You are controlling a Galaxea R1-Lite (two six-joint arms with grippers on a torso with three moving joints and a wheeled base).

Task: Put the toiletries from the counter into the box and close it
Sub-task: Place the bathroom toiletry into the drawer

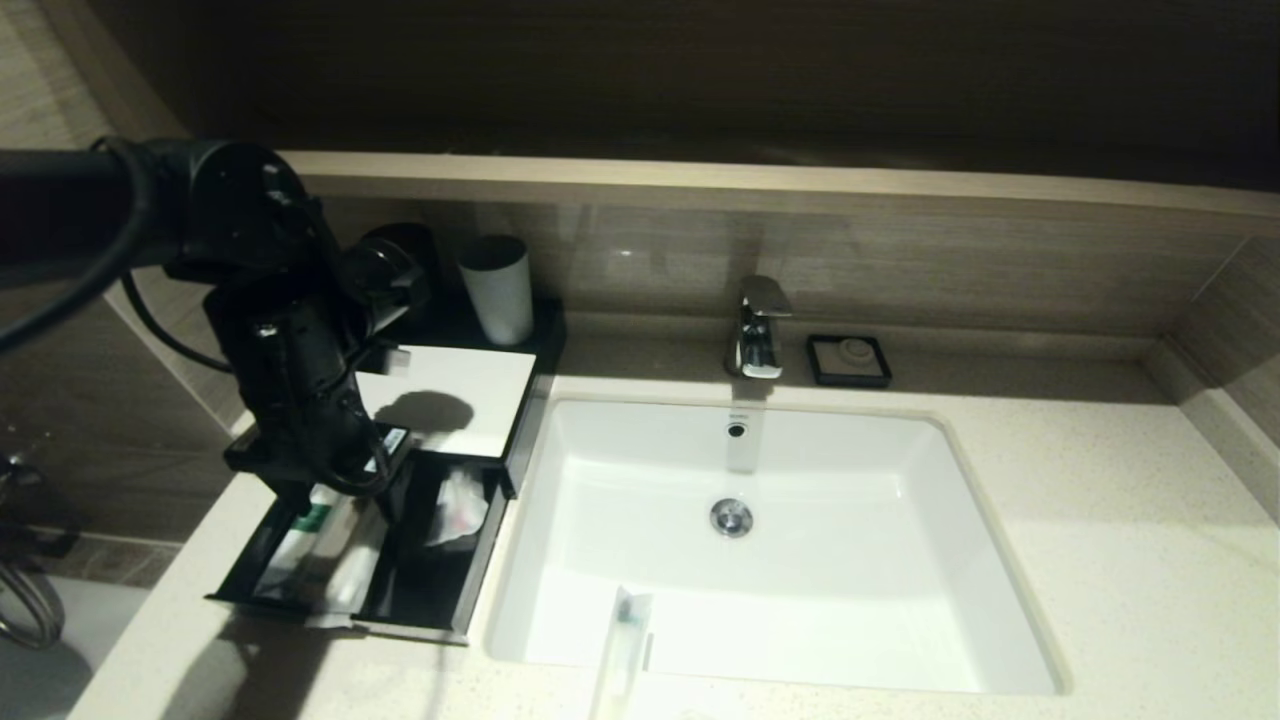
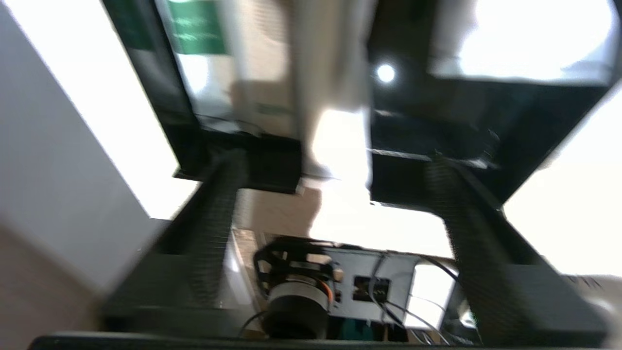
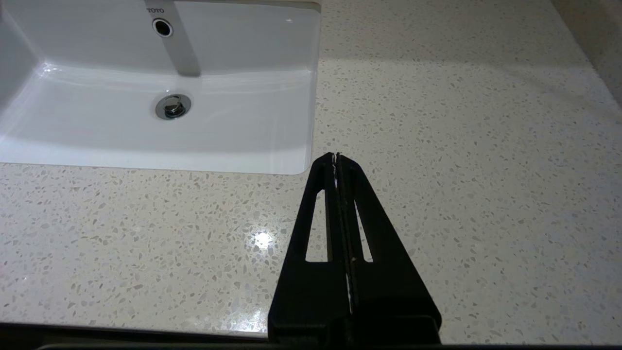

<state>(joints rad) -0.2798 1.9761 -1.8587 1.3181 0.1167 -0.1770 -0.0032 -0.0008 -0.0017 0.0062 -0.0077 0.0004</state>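
Head view: left arm reaching in from the left, left gripper [image 1: 330, 490] hanging over the pulled-out drawer [image 1: 420, 600] of the black box [image 1: 455, 400] at the left end of the counter [image 1: 1120, 520]. Drawer divided into two compartments; long translucent packets [image 1: 310, 545] with a green mark lying in the left one right below the gripper, a crumpled white wrapped item [image 1: 458, 510] in the right one. White top panel of the box behind the drawer, partly shadowed by the arm. One more slim packet [image 1: 625, 650] tilted over the near rim of the white basin [image 1: 900, 560], its upper end inside the bowl, lower end on the counter edge. White cup [image 1: 497, 288] and black cup [image 1: 405, 262] standing behind the box, chrome faucet [image 1: 757, 328] and small black soap dish [image 1: 849, 360] behind the basin.

Left wrist view: blurred. Two dark ribbed fingers [image 2: 218, 204] spread wide apart, nothing between them, poised above the drawer front; packet with green print in one compartment beyond, white wrapped item in the other.

Right wrist view: right gripper [image 3: 336, 158] above bare speckled counter, just beside the near right corner of the basin, fingers pressed flat together with nothing held. Drain [image 3: 171, 106] and overflow hole visible in the bowl.
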